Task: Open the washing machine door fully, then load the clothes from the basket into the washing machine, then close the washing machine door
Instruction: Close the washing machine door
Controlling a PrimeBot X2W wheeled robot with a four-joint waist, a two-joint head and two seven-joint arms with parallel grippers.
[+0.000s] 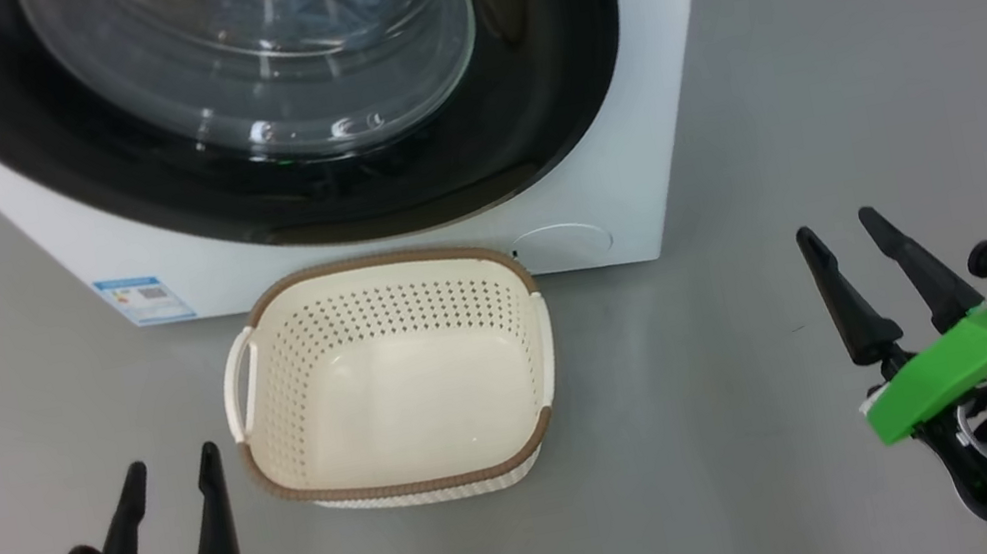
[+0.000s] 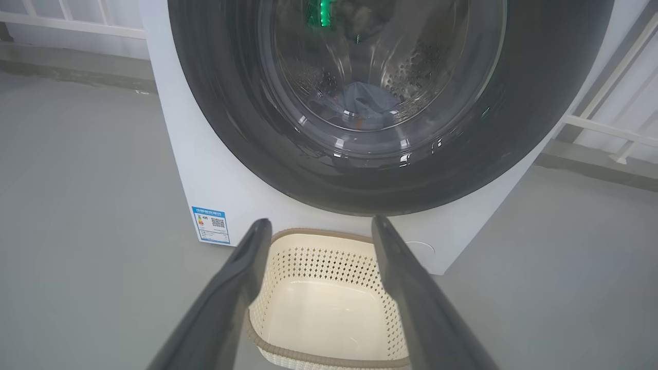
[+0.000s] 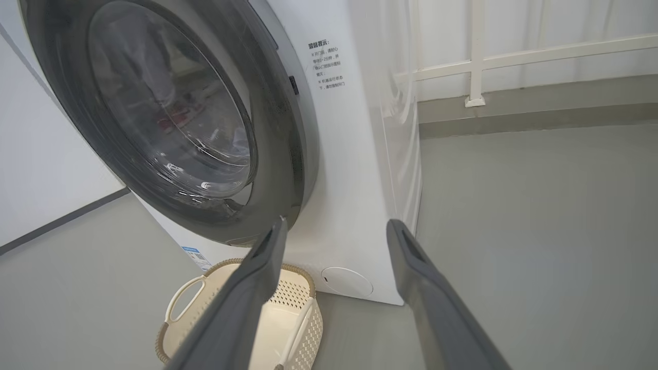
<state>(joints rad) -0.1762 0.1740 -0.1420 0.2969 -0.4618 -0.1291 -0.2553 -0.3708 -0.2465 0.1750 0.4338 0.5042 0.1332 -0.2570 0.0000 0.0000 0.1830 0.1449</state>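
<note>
Door [image 1: 265,74], top of frame: rigid, glossy, probably slick; take its rim at frame right. Left end effector [image 1: 171,458], right end effector [image 1: 836,222]: released, empty.

The clothes [image 2: 366,105] blur dimly behind the washing machine door [image 2: 231,128].

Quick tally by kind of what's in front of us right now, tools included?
washing machine: 1
door: 1, looks shut
basket: 1, empty
clothes: 1 blue bundle behind the door glass, number of garments unclear
tools: 2, left tool and right tool, both open
Total: 6
</note>
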